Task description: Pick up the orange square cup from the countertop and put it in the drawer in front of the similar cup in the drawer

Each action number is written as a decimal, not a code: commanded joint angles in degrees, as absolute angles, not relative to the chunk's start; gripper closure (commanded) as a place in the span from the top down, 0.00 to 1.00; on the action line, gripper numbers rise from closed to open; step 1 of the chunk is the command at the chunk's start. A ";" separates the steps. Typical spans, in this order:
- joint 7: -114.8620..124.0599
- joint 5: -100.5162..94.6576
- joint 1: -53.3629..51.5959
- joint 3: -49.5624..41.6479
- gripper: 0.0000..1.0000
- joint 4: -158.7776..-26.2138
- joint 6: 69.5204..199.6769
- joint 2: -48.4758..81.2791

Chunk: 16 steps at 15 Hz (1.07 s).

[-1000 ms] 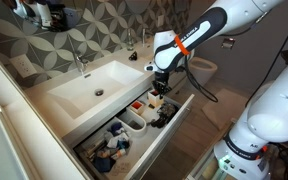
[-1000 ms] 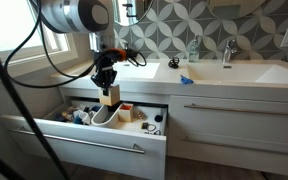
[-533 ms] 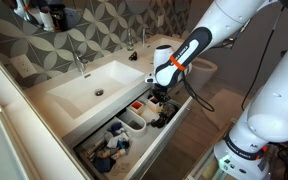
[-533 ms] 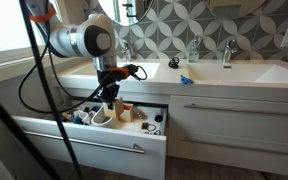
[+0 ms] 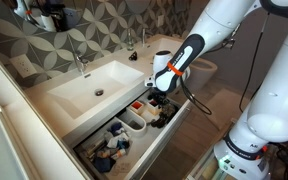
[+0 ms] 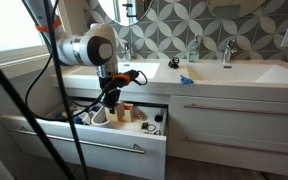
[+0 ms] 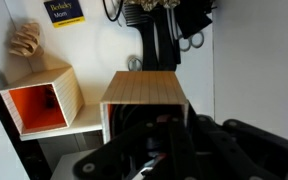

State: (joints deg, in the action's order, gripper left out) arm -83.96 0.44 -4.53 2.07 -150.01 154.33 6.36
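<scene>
My gripper (image 7: 149, 135) is shut on the orange square cup (image 7: 144, 98), which shows tan sides from above. I hold it low inside the open drawer (image 5: 170, 128). The similar cup (image 7: 42, 104), with an orange inside, lies just to its left in the wrist view. In both exterior views the gripper (image 5: 157, 99) (image 6: 110, 100) hangs down into the drawer (image 6: 84, 137), with the similar cup (image 6: 126, 108) close beside it. The similar cup also shows as a red spot (image 5: 139, 105). The white countertop (image 6: 234, 72) (image 5: 44, 118) runs above.
White organizer bins (image 5: 134, 122) (image 6: 101, 117) and dark and blue toiletries (image 5: 109, 152) fill the drawer. Basins (image 5: 92, 88) and chrome faucets (image 5: 79, 60) (image 6: 227, 52) sit on the counter. A blue item (image 6: 185, 80) lies there. Scissors (image 7: 189, 38) lie ahead of the cup.
The gripper has moved down into the drawer with the cup in it, ending beside the similar cup.
</scene>
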 commanded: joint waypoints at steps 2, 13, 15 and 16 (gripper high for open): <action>-85.76 1.56 -2.63 4.29 0.02 -149.57 157.05 9.04; -83.44 -11.28 -0.03 4.28 0.02 -146.88 176.01 23.06; -82.98 -13.27 0.35 3.80 0.02 -145.56 177.80 25.42; -82.84 -13.86 0.82 4.03 0.02 -144.86 178.36 26.53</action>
State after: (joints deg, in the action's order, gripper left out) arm -83.94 -10.41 -0.84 3.56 -147.76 175.77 22.44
